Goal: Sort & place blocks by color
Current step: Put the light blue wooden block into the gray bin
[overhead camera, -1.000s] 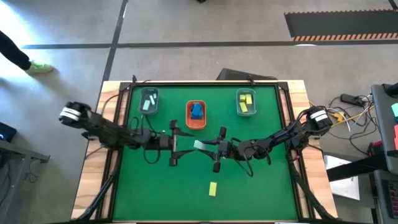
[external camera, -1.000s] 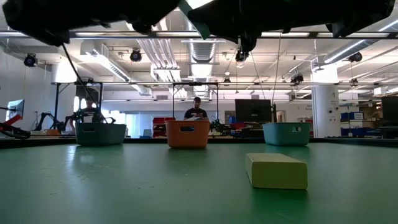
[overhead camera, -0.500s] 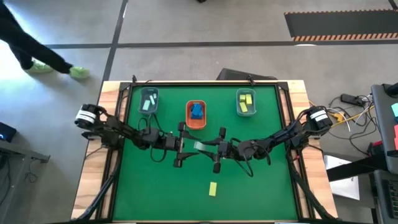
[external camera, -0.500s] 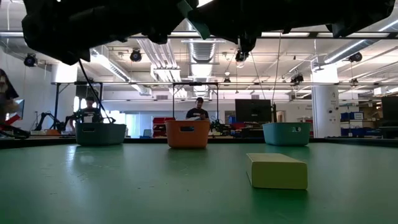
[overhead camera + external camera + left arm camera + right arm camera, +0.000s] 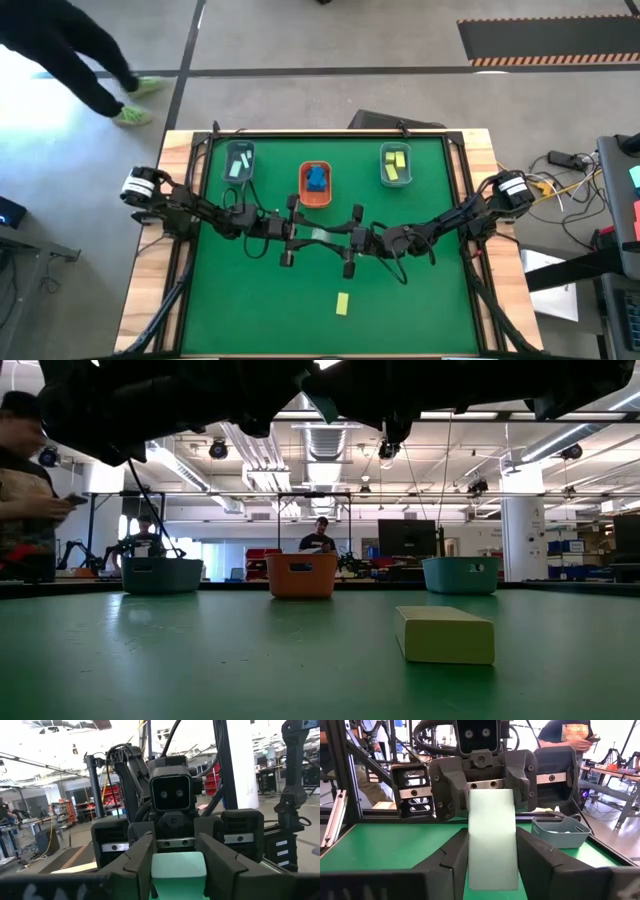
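Observation:
A pale mint-green block [image 5: 322, 236] hangs level above the middle of the green table, held between both grippers. My left gripper [image 5: 303, 236] is shut on its left end and my right gripper [image 5: 343, 239] on its right end. They face each other. A yellow block [image 5: 342, 303] lies flat on the table nearer the front edge, seen close in the low view [image 5: 445, 634]. Along the far edge stand three trays: a grey one [image 5: 238, 162] with mint blocks, an orange one [image 5: 316, 185] with blue blocks, and a grey one [image 5: 396, 165] with yellow blocks. My left gripper pinches the mint block's left end [image 5: 178, 870] between its two fingers [image 5: 142, 862], on the block's long sides. The fingers come level from the table's left and lie along the block, which stays clear of the table. My right gripper pinches the same block's right end [image 5: 491, 870] between its two fingers [image 5: 452, 860], on the long sides. It comes level from the table's right, fingers along the block. The block reaches level toward the left gripper [image 5: 487, 782].
The three trays show in the low view as a row at the back [image 5: 161, 574], [image 5: 301, 575], [image 5: 460, 574]. Free green surface lies around the yellow block and at the front left. A person walks past beyond the table's far left corner [image 5: 70, 50].
My left gripper has gone toward the table's right and a little down, up to the mint block that my right gripper holds, and has shut on its left end. The block and my right gripper have kept still. A person has walked along behind the table's left.

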You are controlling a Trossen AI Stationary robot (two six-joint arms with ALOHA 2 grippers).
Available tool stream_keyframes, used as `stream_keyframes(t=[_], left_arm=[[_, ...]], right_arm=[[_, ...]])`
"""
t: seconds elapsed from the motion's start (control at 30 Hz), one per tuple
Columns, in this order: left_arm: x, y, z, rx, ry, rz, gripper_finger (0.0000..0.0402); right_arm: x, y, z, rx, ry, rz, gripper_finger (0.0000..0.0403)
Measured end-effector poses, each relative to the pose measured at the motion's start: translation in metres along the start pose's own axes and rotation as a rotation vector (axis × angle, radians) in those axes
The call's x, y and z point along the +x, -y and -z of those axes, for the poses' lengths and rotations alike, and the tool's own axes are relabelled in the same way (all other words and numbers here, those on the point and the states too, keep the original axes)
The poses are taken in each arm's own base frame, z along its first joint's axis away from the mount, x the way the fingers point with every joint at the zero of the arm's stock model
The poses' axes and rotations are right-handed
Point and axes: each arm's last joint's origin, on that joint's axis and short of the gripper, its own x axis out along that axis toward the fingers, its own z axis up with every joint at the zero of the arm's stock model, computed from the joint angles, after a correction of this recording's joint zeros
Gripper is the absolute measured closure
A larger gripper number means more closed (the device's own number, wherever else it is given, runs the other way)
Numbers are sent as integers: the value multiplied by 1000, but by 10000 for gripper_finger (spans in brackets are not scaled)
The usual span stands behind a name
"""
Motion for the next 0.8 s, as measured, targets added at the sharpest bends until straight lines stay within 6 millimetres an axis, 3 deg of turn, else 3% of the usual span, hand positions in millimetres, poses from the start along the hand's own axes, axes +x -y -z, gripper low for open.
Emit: stream_keyframes(t=[0.27, 0.5, 0.6, 0.7, 0.8], left_arm=[[0, -1, 5, 10, -53, -46, 286], [-10, -20, 19, 64, -358, -338, 286], [-23, -32, 23, 144, -560, -575, 286], [-43, -51, 22, 267, -751, -943, 286], [-63, -71, 12, 327, -779, -1335, 286]], right_arm=[[-2, 1, -2, 54, -32, 5, 166], [-22, 17, -20, 124, -199, 141, 120], [-37, 26, -25, 172, -291, 232, 121], [-48, 33, -27, 207, -352, 295, 129], [-52, 35, -27, 219, -370, 311, 139]])
